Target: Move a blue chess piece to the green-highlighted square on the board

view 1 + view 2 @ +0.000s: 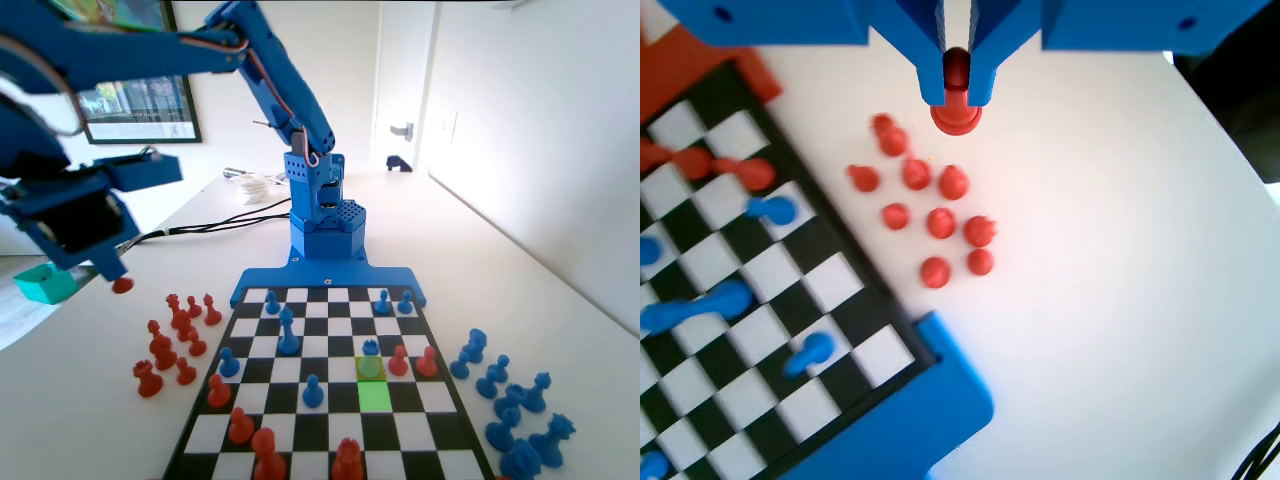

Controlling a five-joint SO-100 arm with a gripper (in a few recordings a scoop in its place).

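My gripper [113, 277] hangs high over the table to the left of the board [345, 310] in the fixed view, shut on a small red pawn [122, 286]. The wrist view shows that red pawn [956, 100] clamped between the jaws of the gripper [956, 92], above a cluster of red pieces [940, 220] on the white table. A small blue pawn [371, 366], tinted greenish, stands on a yellow-olive square. The green-highlighted square [376, 396] lies directly in front of it, with nothing on it. More blue pawns [313, 390] stand on the board.
Red pieces [175, 340] are grouped on the table left of the board, and blue pieces [510, 400] right of it. Red pieces [255, 440] stand on the near rows. A teal box [45, 283] and cables [220, 218] lie at the far left.
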